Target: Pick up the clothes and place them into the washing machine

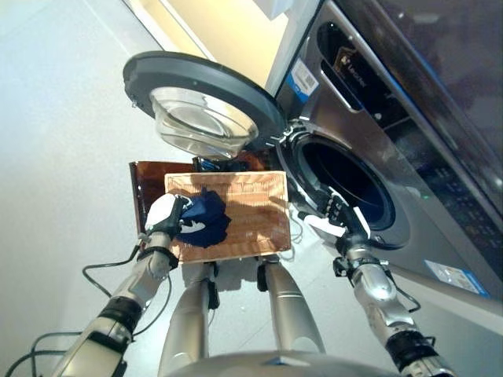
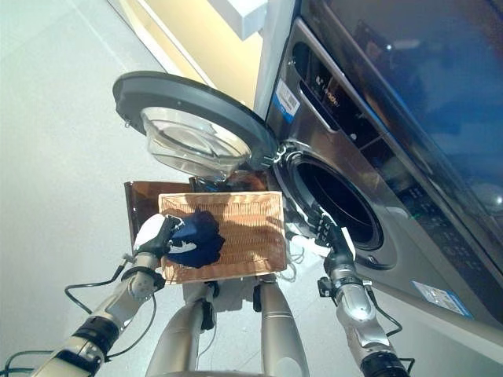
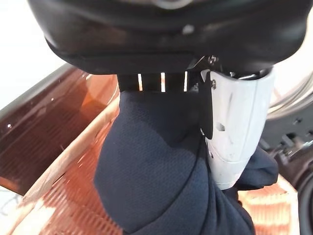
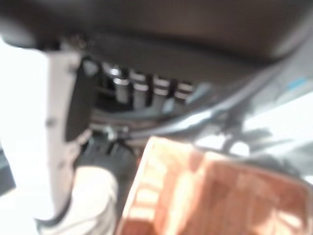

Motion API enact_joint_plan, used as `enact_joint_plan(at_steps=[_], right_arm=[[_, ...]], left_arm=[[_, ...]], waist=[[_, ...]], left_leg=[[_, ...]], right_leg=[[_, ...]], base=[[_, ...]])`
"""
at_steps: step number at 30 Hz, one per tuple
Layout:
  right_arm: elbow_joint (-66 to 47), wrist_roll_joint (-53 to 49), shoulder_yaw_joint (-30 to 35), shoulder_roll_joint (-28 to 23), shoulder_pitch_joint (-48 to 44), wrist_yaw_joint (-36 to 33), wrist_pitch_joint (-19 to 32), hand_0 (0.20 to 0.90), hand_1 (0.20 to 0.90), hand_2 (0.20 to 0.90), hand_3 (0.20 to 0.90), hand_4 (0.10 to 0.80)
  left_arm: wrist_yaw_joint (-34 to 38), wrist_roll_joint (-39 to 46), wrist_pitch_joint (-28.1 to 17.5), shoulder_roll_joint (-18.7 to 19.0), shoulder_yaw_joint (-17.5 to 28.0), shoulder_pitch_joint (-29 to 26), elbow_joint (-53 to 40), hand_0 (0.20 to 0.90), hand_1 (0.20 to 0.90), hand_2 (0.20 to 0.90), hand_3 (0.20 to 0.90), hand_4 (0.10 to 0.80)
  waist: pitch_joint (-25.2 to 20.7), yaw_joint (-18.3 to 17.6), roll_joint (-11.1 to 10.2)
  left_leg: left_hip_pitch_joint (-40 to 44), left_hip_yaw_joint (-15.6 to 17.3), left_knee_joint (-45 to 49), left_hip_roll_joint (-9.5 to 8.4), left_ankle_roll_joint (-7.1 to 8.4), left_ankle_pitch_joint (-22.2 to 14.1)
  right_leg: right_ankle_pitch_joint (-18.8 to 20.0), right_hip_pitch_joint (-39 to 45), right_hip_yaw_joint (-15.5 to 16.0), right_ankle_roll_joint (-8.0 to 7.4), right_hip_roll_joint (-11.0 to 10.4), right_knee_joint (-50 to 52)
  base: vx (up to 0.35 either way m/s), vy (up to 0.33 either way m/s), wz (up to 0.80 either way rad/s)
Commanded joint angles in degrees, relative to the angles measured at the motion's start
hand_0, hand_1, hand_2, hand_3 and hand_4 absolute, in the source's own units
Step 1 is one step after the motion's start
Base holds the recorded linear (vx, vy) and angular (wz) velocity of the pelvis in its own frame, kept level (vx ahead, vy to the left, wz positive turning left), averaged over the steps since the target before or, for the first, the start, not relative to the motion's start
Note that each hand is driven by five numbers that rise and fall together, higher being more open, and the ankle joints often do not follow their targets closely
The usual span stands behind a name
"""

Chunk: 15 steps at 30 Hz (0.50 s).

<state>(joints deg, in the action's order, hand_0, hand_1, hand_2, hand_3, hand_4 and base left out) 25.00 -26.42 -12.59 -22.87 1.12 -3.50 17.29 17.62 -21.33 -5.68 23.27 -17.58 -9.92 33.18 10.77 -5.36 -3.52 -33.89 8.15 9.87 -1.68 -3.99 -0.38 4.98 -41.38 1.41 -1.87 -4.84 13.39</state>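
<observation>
Washer (image 1: 409, 157), grey metal, runs off the frame's edge, its round glass door (image 1: 200, 98) swung open. Beside its drum sits a woven basket (image 1: 251, 208). Left hand (image 1: 169, 216) grips the dark blue knit cloth (image 1: 206, 220) inside the basket. Right hand (image 1: 339, 214), fingers relaxed and empty, hangs at the drum's rim.

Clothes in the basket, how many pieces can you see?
1: a navy blue garment bunched at the left end of the wicker basket, with the left hand closed on it. Folds or the hand could hide more.
</observation>
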Motion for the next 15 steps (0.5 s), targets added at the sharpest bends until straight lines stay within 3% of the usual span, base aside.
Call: enact_joint_plan(at_steps=[1,6,9,10,15], right_arm=[[-2.3,-2.6,-0.2,-0.2,2.5,1.5,2.4,0.900,0.900,0.900,0.900,0.800],[1.7,-3.3,-2.4,0.4,1.3,3.1,1.8,0.900,0.900,0.900,0.900,0.800],[4.9,-8.2,-4.5,1.0,0.1,7.4,1.3,0.900,0.900,0.900,0.900,0.800],[6.9,-14.1,-5.9,2.1,-0.5,11.4,0.6,0.900,0.900,0.900,0.900,0.800],[11.2,-17.0,-9.0,3.2,-2.4,14.8,-0.2,0.900,0.900,0.900,0.900,0.800]], left_arm=[[-1.0,4.6,-5.9,0.4,2.3,2.5,-5.8,0.200,0.200,0.200,0.200,0.300],[-5.7,12.1,-8.0,-0.9,2.5,4.5,-8.6,0.200,0.200,0.200,0.200,0.300],[-9.5,17.5,-9.8,-1.2,2.1,6.4,-12.5,0.200,0.200,0.200,0.200,0.300],[-12.4,22.2,-10.9,-1.6,1.1,7.5,-14.0,0.200,0.200,0.200,0.200,0.300],[-17.0,28.1,-12.0,-1.6,-0.3,9.1,-17.5,0.200,0.200,0.200,0.200,0.300]], waist=[[-4.4,0.4,0.3],[-4.4,1.0,0.4],[-4.1,1.5,0.6],[-4.0,1.9,0.7],[-3.5,2.6,1.1]], left_leg=[[-0.8,-1.9,-2.0,-0.14,2.98,0.8],[2.6,-2.1,-3.5,-0.62,2.90,0.9],[4.8,-2.4,-4.3,-0.90,2.76,1.0],[5.8,-2.4,-4.5,-1.12,2.66,1.0],[7.1,-2.5,-4.9,-1.42,2.51,1.0]], right_leg=[[-0.6,4.3,2.7,0.08,1.5,-4.2],[-0.5,8.2,3.0,-0.23,1.4,-6.2],[-0.5,10.8,3.3,-0.42,1.4,-7.4],[-0.5,11.9,3.4,-0.49,1.3,-7.8],[-0.3,13.6,3.8,-0.63,1.2,-8.8]], base=[[-0.022,0.000,0.05],[0.024,0.005,0.02],[0.040,0.007,0.05],[0.036,0.013,0.05],[0.007,0.006,0.03]])
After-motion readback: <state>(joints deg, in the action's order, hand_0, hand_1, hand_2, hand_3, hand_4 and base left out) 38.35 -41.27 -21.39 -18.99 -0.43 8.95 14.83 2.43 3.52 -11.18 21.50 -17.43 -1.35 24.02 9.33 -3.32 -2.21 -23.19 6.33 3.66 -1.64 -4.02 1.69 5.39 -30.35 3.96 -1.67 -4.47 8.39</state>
